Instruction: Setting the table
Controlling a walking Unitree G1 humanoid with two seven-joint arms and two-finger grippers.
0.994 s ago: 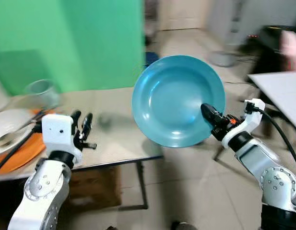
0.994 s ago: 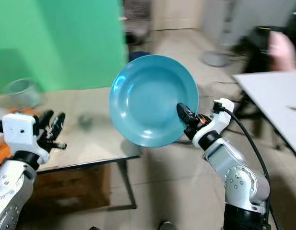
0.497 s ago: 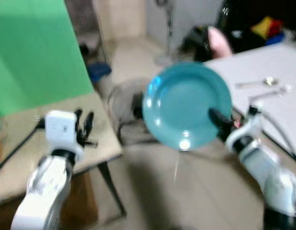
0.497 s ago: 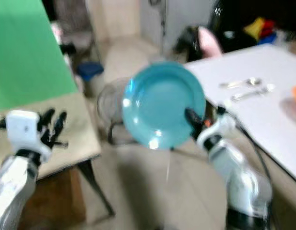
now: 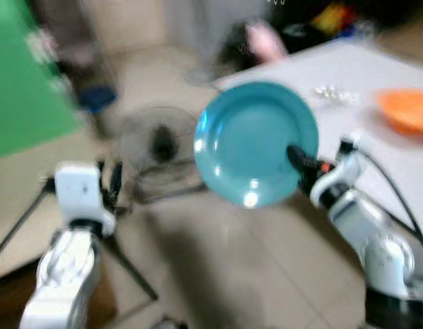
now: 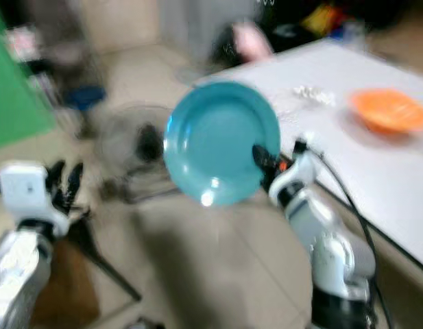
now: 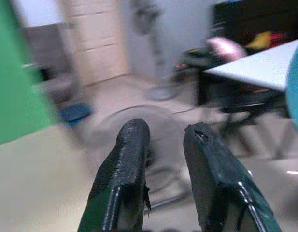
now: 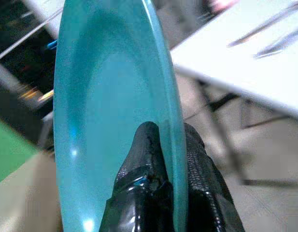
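Left eye view is pretty blurry, but you can make out a pale tiled floor (image 5: 218, 274) with a white table (image 5: 362, 82) off to the robot's right. On that table sits an orange bowl (image 5: 405, 110), and some small cutlery-like bits (image 5: 331, 92) lie further back, too smeared to identify. A green panel (image 5: 22, 82) runs along the left edge, a floor fan (image 5: 153, 147) lies low on the tiles in the middle, and something pink (image 5: 262, 41) sits near dark clutter at the back.

The right gripper (image 8: 170, 145) is clamped on the right-hand rim of a teal plate (image 5: 256, 144), one black finger on each side of the edge. The right wrist view shows this clearly: the rim is pinched tight between the two fingers (image 8: 148, 150). The plate is up in the air, standing nearly on edge with its inner face turned toward the head camera, in front of the near corner of the white table and above the floor, touching nothing but the gripper.

The plate itself is round, glossy, solid teal, with a shallow well and a broad rim, and a bright highlight sits near its lower edge.

The left gripper (image 7: 161, 150) is raised on the robot's left, well apart from the plate, holding nothing, with a small gap between its fingers.
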